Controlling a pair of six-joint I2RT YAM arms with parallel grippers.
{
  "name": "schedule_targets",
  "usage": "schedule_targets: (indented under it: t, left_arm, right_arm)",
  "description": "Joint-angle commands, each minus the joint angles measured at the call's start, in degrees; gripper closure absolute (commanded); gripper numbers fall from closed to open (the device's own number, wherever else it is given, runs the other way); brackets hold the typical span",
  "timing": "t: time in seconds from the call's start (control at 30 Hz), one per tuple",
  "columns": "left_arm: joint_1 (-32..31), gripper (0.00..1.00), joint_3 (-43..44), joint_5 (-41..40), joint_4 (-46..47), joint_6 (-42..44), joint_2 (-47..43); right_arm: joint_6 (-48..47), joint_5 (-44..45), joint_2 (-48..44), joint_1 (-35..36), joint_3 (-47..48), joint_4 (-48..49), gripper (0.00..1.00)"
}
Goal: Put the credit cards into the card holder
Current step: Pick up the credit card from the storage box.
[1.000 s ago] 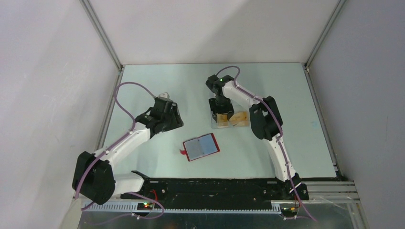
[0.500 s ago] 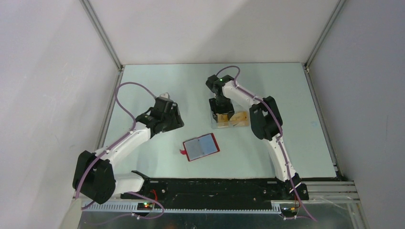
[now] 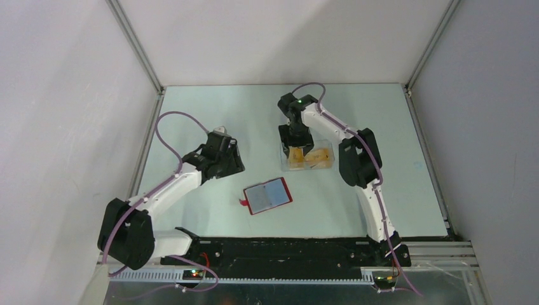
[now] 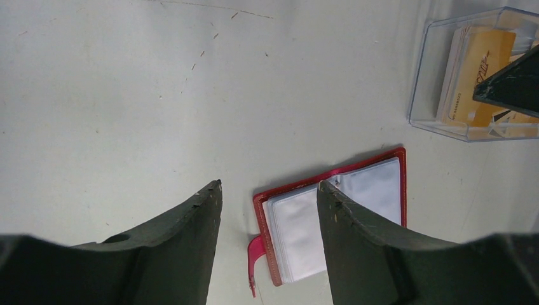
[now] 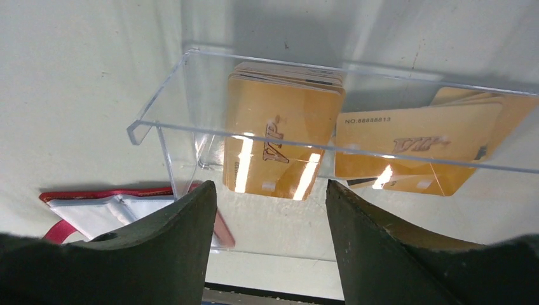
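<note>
Right gripper is spread wide just over the clear box, holding nothing. The cards are all inside that box. The wallet lies open nearer, slightly left. Left gripper is wide and empty too.

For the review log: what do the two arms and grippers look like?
The left arm and right arm have white tubular links with chunky black joint housings. A purple cable loops along each. A green light glows near the right arm's wrist. The left gripper and right gripper have dark, tapered fingers with scuffed edges.
</note>
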Motion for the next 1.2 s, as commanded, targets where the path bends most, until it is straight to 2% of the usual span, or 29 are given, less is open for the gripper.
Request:
schedule_targets:
  t: [0.0,0.23,0.43,0.57,0.73,0.9,1.17]
  left_arm:
    - [0.42,0.38,-0.12,0.25,1.26,0.27,0.22]
    - [0.4,0.38,-0.41,0.34,1.32,0.21,0.73]
    - [0.27,0.38,-0.56,0.54,1.32,0.27,1.09]
    - [0.34,0.38,-0.56,0.63,1.34,0.19,1.1]
    - [0.34,0.38,-0.69,0.77,1.5,0.31,1.3]
    - [0.33,0.38,-1.13,0.67,1.66,0.53,1.29]
    - [0.34,0.38,-1.47,0.74,1.92,0.48,1.33]
  right_arm:
    - [-1.54,-0.71,-3.67,-0.43,0.17,0.44,0.32]
    - [-2.67,-0.49,-2.93,-0.73,-0.46,0.73,0.31]
    - [0.11,-1.95,-2.02,-0.38,0.61,1.45,0.23]
    - [2.85,-2.13,-0.87,-0.61,0.33,0.99,0.25]
    - [5.05,0.09,-0.39,0.11,-0.46,1.76,0.35]
    - [6.01,3.19,0.81,0.61,0.17,1.7,0.3]
    - [6.58,5.25,2.63,0.62,0.09,1.13,0.3]
